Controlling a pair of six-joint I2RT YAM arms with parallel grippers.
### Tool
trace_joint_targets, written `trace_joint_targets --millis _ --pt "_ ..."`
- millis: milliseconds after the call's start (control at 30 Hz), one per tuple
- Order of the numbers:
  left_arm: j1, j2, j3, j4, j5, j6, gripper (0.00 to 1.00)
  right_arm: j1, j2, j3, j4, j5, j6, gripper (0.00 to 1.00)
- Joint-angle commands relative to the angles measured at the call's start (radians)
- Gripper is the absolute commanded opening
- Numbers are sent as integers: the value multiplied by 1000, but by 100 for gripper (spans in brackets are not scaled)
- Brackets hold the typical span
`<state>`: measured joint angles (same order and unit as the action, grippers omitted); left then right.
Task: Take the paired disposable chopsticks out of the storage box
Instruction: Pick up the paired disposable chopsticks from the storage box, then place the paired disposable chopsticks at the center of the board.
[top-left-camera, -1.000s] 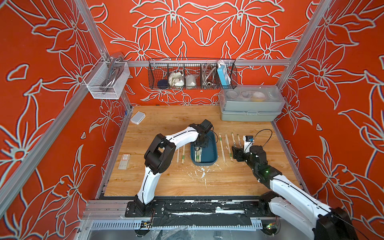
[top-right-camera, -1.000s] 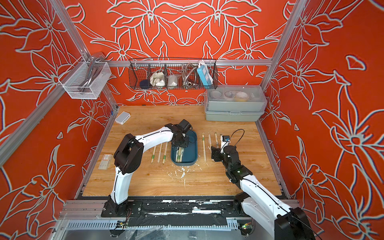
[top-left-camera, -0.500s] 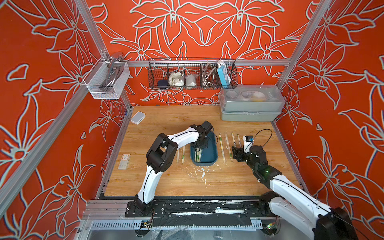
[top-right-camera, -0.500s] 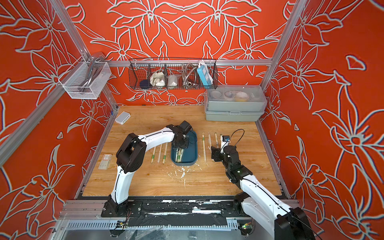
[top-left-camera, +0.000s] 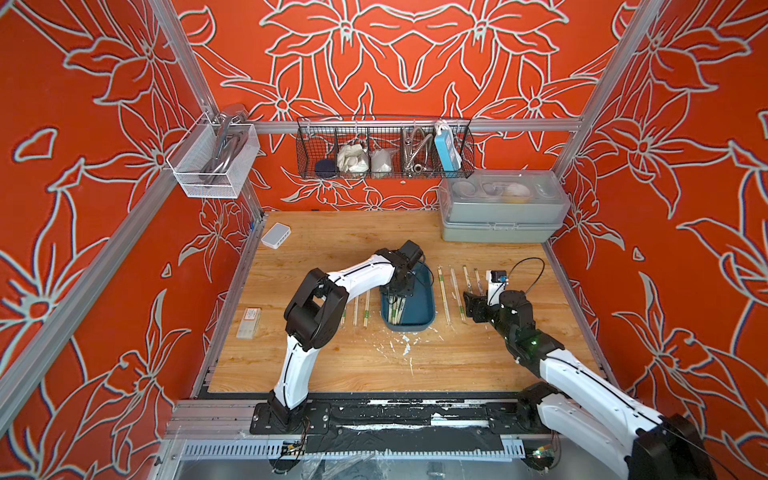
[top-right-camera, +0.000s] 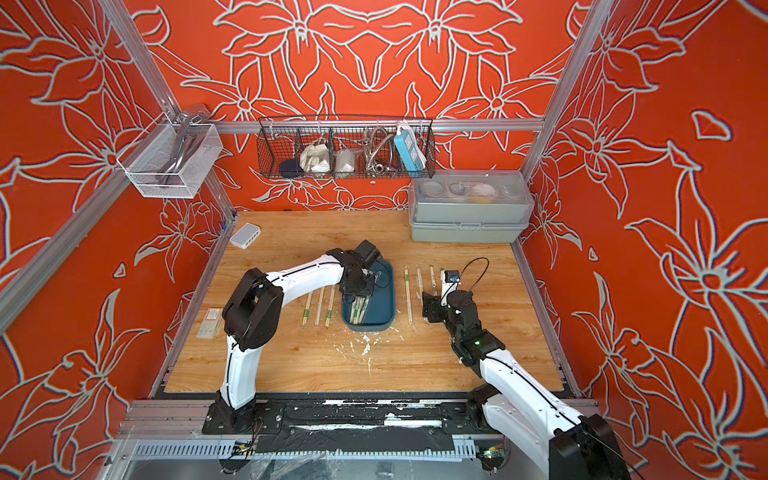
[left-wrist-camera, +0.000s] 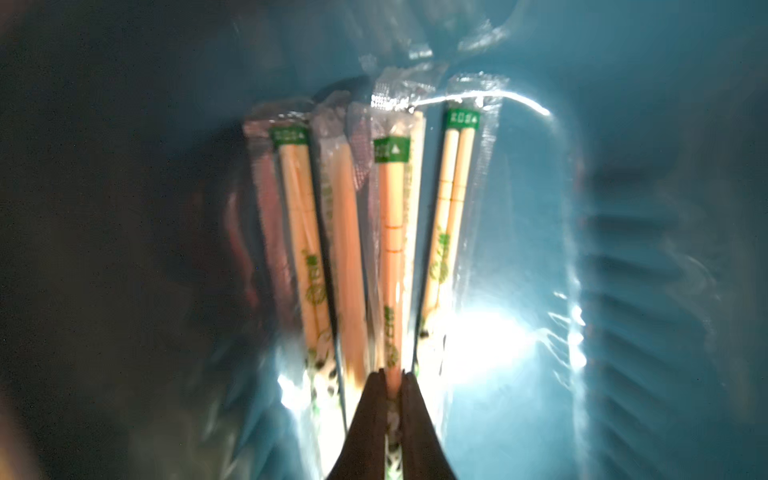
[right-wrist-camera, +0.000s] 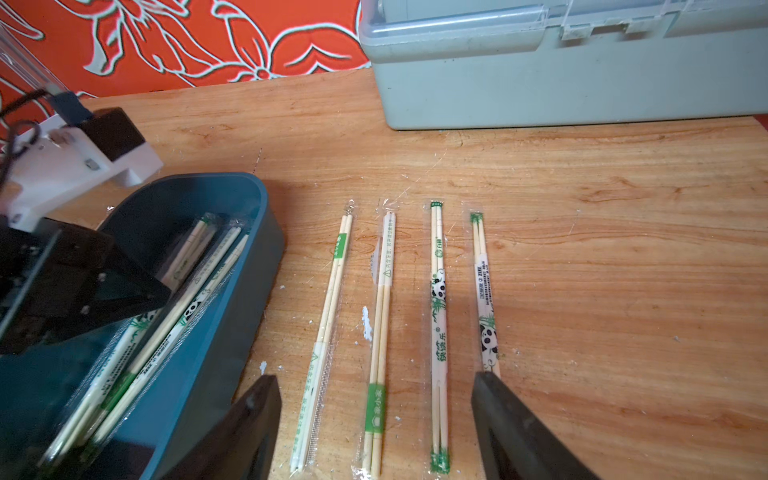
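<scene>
Now that left gripper (left-wrist-camera: 392, 374) has clamped one sleeved chopstick pair (left-wrist-camera: 390, 199) inside storage box (top-left-camera: 419, 303), lift-out can follow; right gripper (right-wrist-camera: 374, 378) idles agape beside box.

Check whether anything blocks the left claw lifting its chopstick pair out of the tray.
Nothing visible does. The left claw is shut on one chopstick pair; neighbouring pairs only lie alongside in the lidless tray.

Sleeved chopsticks (left-wrist-camera: 390, 232) lie lengthwise in teal tray (top-left-camera: 419, 302).
</scene>
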<state>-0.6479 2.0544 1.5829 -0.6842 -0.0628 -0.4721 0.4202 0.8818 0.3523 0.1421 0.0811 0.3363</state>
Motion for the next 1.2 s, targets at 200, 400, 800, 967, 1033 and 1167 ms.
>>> trace_joint_targets --millis 200,400,800,967,1033,1167 --pt "15 -130 -26 -43 -6 -2 9 6 -7 30 1 -12 4 77" --pt "66 -250 -88 -64 -7 24 9 6 -37 5 43 -72 -13 78" --pt "344 -422 -316 -59 -4 182 9 7 -30 0 68 -99 -3 79" --pt "427 -355 -348 -10 -24 228 9 8 -18 0 76 -101 0 79" --pt "443 -330 -353 22 -8 238 9 7 -13 2 76 -104 1 79" --pt "454 -270 -345 49 -10 255 9 8 -12 1 74 -101 1 79"
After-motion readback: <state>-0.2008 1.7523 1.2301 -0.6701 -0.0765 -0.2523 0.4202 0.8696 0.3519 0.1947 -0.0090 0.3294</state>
